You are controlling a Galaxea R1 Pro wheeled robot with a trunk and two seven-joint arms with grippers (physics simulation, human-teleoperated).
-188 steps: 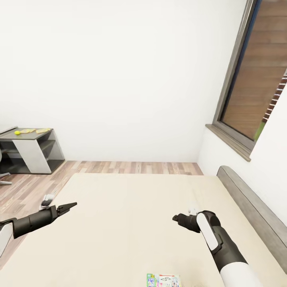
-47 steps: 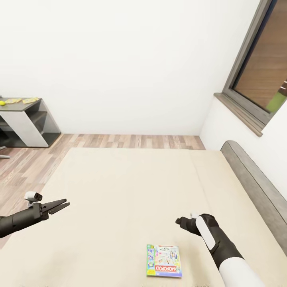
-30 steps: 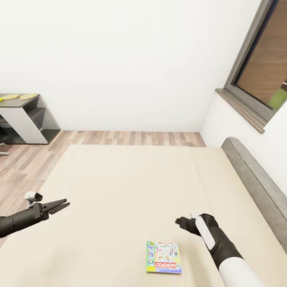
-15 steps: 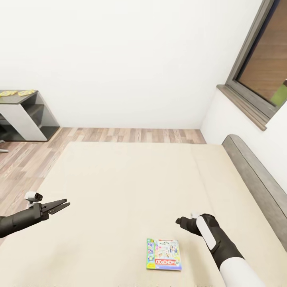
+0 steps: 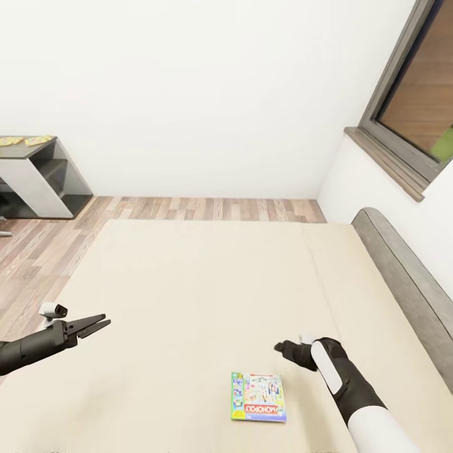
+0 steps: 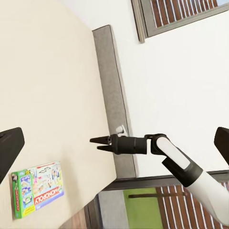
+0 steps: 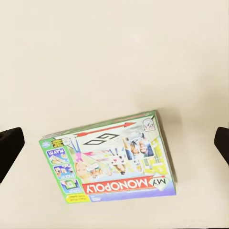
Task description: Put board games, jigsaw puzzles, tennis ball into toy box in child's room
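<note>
We are holding the right tool (image 5: pixel 280 346) open and empty at lower right of the head view, just above the Monopoly box (image 5: pixel 258 397), which is lying flat on the bed (image 5: pixel 201 283). Our left tool (image 5: pixel 100 324), at lower left, is also parted and carrying nothing. The desk (image 5: pixel 38 176) is sitting at far left, well apart. We judge the task barely begun: nothing is picked up yet.
</note>
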